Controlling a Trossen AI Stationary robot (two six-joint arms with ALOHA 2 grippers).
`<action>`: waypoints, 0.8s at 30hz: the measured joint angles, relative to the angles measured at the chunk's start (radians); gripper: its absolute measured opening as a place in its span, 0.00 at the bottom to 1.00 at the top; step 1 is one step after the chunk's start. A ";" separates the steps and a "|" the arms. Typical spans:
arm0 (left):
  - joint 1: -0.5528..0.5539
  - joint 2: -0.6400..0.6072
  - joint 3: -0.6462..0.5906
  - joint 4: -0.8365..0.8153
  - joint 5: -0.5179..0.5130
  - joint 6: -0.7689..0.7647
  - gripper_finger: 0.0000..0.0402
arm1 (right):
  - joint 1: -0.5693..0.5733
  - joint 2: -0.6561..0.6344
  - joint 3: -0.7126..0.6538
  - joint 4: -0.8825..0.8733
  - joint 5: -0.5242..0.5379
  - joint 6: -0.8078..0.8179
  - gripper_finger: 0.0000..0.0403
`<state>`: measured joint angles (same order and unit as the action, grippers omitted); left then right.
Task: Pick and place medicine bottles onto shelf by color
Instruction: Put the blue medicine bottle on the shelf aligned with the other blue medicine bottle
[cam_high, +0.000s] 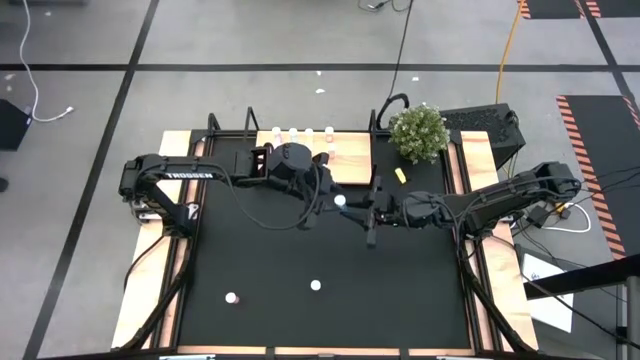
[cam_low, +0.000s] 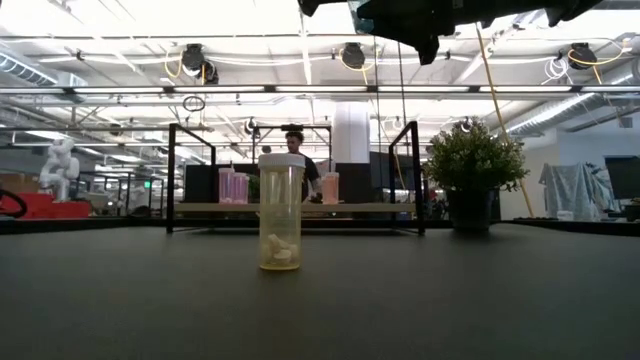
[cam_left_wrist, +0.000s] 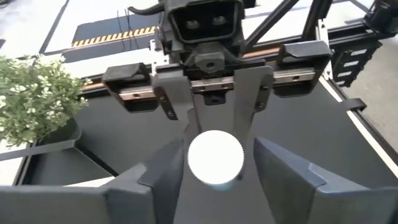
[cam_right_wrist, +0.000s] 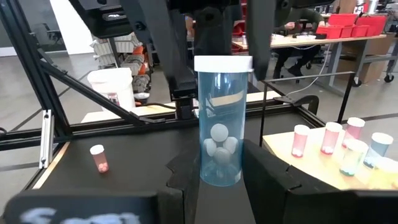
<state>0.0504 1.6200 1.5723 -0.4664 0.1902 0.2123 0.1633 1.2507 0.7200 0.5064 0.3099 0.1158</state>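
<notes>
A clear blue medicine bottle (cam_right_wrist: 221, 118) with a white cap (cam_left_wrist: 216, 158) stands upright in mid-air over the table's middle (cam_high: 340, 200). My right gripper (cam_right_wrist: 221, 171) is shut on it, reaching in from the right (cam_high: 352, 206). My left gripper (cam_left_wrist: 217, 177) is open and points down over the bottle (cam_high: 328, 193), one finger on either side of the cap. The light-wood shelf (cam_high: 350, 162) at the far edge carries several pink and bluish bottles (cam_right_wrist: 329, 138). A yellow bottle (cam_low: 280, 210) and a pink one (cam_high: 232, 298) stand on the black tabletop. My right gripper pinches the blue bottle's lower body (cam_right_wrist: 221, 163) between its two fingers (cam_right_wrist: 264, 171). It comes level from the table's right side, fingers across the bottle. The bottle is upright and lifted clear of the table, cap on top.
A potted plant (cam_high: 418, 132) stands at the far right beside the shelf, with a small yellow item (cam_high: 400, 176) near it. The shelf's black end brackets (cam_low: 172, 178) rise at both ends. The near half of the tabletop (cam_high: 390, 290) holds only the two loose bottles.
</notes>
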 joint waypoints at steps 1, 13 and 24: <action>0.001 0.000 0.000 -0.003 0.001 0.000 0.46 | -0.001 0.000 0.000 0.000 0.000 0.000 0.25; 0.012 0.000 0.000 -0.003 0.004 -0.023 0.29 | -0.006 0.000 0.000 0.000 0.000 0.017 0.25; 0.031 0.000 -0.001 -0.028 -0.085 -0.034 0.32 | -0.014 -0.001 0.000 -0.115 0.052 0.157 0.46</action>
<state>0.0812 1.6203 1.5715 -0.4942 0.1047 0.1783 0.1490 1.2495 0.7204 0.3917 0.3623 0.2731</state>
